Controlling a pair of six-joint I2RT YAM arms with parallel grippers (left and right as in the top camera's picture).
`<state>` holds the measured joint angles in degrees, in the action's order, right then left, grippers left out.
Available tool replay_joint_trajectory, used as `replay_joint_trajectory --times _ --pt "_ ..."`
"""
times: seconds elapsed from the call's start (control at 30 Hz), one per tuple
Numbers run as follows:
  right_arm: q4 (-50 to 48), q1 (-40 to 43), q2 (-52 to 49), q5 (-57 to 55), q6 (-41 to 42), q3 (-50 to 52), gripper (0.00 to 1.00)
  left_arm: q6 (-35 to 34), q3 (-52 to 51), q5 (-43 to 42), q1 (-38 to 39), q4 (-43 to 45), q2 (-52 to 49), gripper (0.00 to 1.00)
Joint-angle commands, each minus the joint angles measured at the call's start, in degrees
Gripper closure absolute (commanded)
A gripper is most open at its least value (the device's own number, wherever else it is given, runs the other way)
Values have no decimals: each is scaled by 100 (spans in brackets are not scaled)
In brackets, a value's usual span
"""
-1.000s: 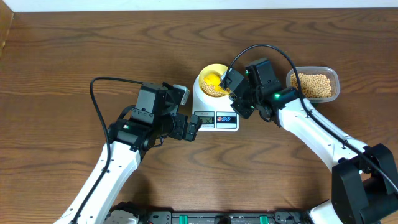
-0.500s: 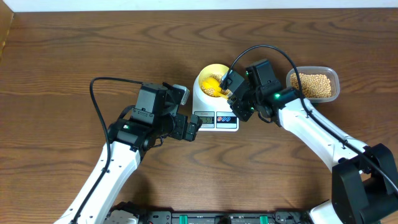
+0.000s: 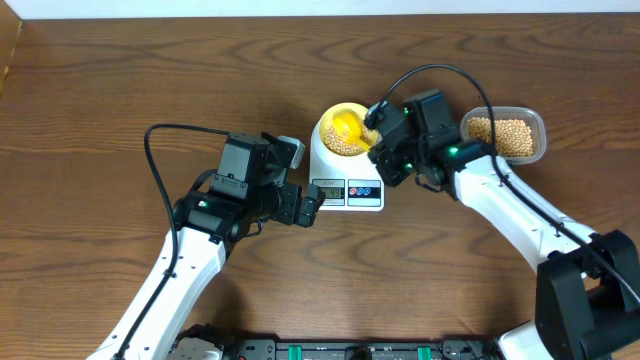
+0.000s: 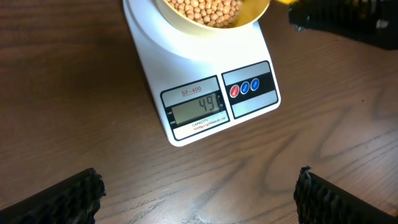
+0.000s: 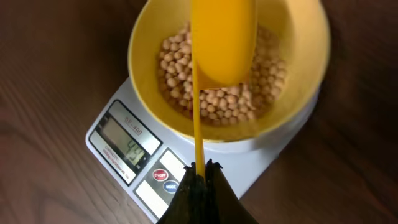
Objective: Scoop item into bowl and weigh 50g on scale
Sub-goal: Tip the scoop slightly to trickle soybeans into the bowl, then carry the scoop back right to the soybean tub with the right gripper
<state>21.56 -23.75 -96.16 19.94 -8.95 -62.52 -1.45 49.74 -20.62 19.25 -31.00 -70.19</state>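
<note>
Right wrist view, right gripper (image 5: 200, 169): pressed together, pinching the thin handle of the yellow scoop (image 5: 224, 43); the scoop's head hangs over the bowl.
bowl (image 5: 305, 43): pale yellow, sits on the scale's platform and holds the beans (image 5: 214, 102).
scale (image 4: 155, 56): white; display (image 4: 198, 111) reads 49, label above it reads SF-400, print below too small to read; red and blue buttons (image 4: 244, 88) beside it.
left gripper (image 4: 196, 191): spread wide above the counter (image 3: 100, 100), left of the scale, touching nothing.
tub (image 3: 503, 135): clear, with more beans, right of the scale, partly hidden by the right arm.
</note>
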Motion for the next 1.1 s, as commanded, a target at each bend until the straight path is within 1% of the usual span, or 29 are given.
replay_joint_trajectory --times 0.0,0.1,0.43,0.6,0.77,1.07 --pt "-35 304 -39 546 466 -44 99 15 9 57 9 7 -17 0" --pt "-66 557 -39 920 638 -44 99 15 9 57 9 7 -17 0" --pt "-188 994 -39 1805 632 -44 99 15 9 57 9 7 -17 0" --pt "-278 1058 -39 1845 632 -44 99 15 9 59 9 7 -17 0" --pt "-566 1137 -39 2315 568 -44 99 15 9 59 9 7 -17 0" --pt "-868 1215 -37 2310 570 -44 99 15 9 59 9 7 -17 0"
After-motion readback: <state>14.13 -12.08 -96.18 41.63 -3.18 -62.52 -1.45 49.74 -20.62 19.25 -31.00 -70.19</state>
